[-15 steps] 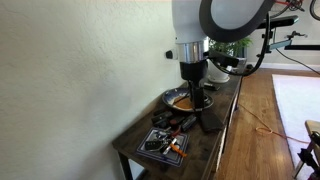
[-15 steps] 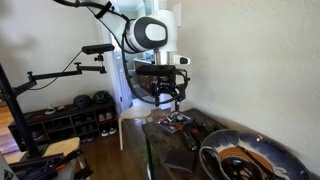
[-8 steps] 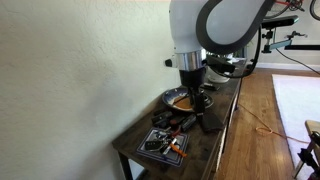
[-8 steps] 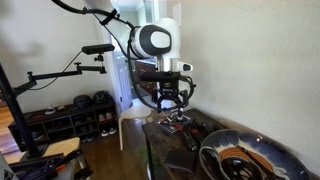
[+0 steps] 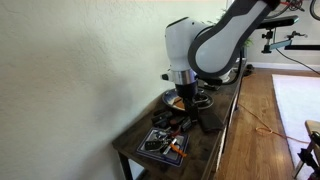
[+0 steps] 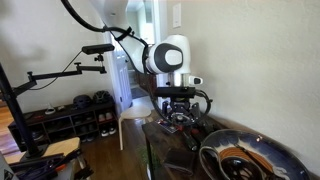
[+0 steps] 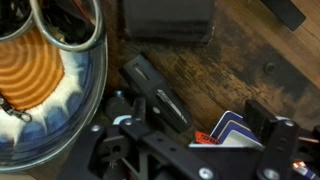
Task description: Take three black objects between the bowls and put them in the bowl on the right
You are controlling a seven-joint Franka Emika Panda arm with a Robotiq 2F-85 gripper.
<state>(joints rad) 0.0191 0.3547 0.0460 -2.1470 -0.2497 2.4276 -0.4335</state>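
Since the earlier frames the white arm (image 5: 200,45) has been bent down and forward, and the tool (image 5: 191,102) has been brought lower over the dark wooden bench (image 5: 128,150); in both exterior views it is seen hanging just above the clutter at the middle of the frame. In the wrist view the tool (image 7: 190,140) is spread to its widest along the lower edge, its black fingers (image 7: 108,135) well apart, and nothing is gripped. The small black irregular objects (image 5: 186,122) are seen at the centre, on the bench between the round blue and white bowl with an orange-brown inside (image 5: 170,97) above them and the squarish dark tray-like bowl with orange pieces (image 5: 160,143) at lower left; their number cannot be told. In the wrist view one long black piece (image 7: 155,90) lies on bare wood just right of the round bowl's rim (image 7: 92,85), which fills the left; a dark squarish block (image 7: 165,20) sits at top centre.
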